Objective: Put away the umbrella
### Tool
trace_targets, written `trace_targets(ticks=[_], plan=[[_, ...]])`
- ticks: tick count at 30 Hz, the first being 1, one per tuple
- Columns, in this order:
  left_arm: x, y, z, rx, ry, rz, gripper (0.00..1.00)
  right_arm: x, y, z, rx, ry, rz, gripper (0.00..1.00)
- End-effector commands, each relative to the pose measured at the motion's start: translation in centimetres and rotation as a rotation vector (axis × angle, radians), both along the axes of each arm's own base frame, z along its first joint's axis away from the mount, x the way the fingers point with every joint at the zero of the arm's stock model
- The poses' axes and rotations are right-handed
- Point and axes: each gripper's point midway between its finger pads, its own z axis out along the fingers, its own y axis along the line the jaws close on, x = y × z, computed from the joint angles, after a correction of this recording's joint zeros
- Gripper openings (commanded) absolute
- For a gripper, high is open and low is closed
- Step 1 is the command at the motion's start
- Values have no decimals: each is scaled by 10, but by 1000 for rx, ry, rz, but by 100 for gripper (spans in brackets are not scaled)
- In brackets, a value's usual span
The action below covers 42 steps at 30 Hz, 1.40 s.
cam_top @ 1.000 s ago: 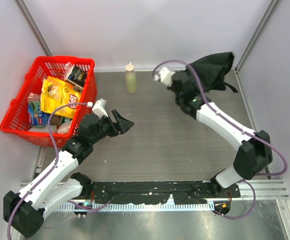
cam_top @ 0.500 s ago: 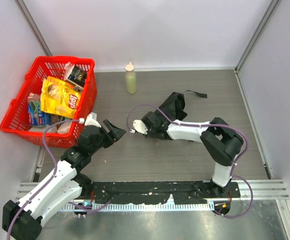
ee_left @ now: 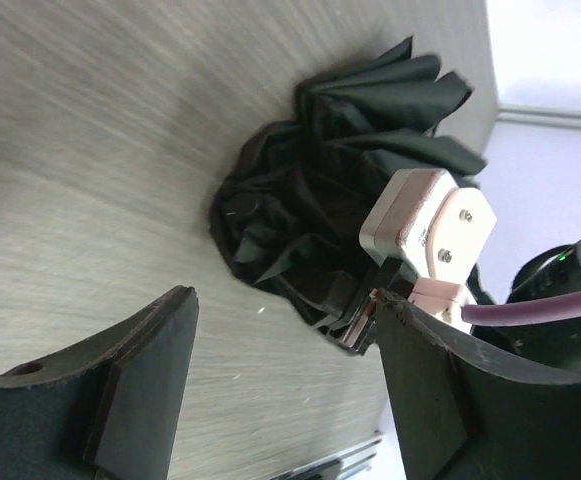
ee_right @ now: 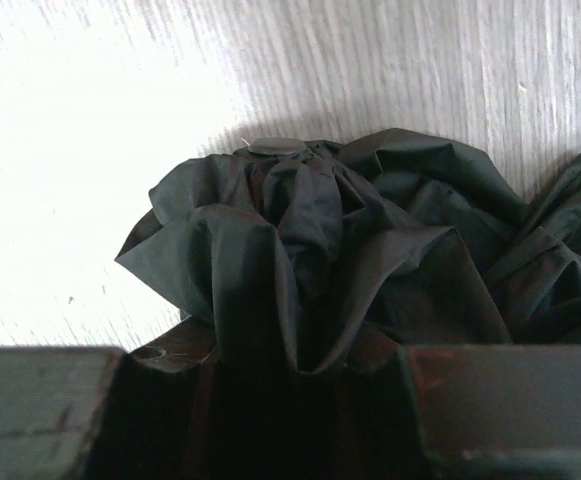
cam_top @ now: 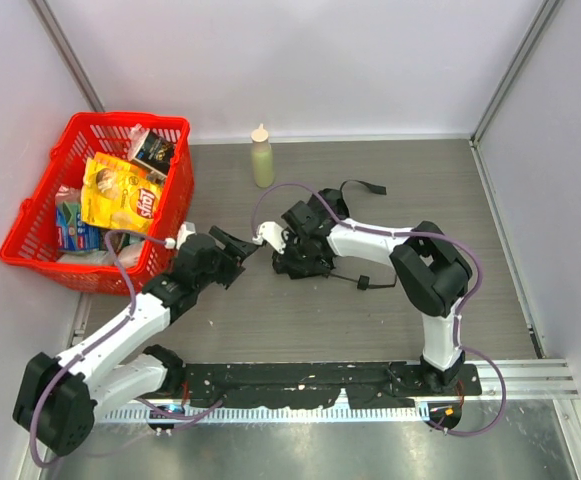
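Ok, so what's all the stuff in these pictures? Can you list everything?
umbrella: one, black, bunched up in the middle
basket: one, red, far left
yellow bag: one, yellow, in the basket
other packets: a few, black and blue, in the basket
bottle: one, pale green, standing at the back
table: one, grey, under it all
left gripper: one, black, open, close beside the umbrella
right gripper: one, black, shut on the umbrella's fabric

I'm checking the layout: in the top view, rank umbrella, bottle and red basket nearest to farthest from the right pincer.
1. The umbrella, gripped in the right pincer, mid-table.
2. The bottle, toward the back wall, slightly left.
3. The red basket, far left side.
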Motion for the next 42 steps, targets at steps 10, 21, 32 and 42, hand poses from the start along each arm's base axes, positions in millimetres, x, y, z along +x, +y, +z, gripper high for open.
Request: trace_targets(ticks=[10,21,32,42], plan=[[25,-35,-57,-259,88,75,89,-47,-4,-34,106,164,-18,0],[4,-9,-31,-85,-120,-33,82,3,-26,-17,198,82,-251,0],[29,-34,-20,-191,-162,-55,100,-6,-22,-14,259,134,-186,1],[64,-69,-25,-274,-240,-122,100,-5,-23,-13,275,121,-192,0]])
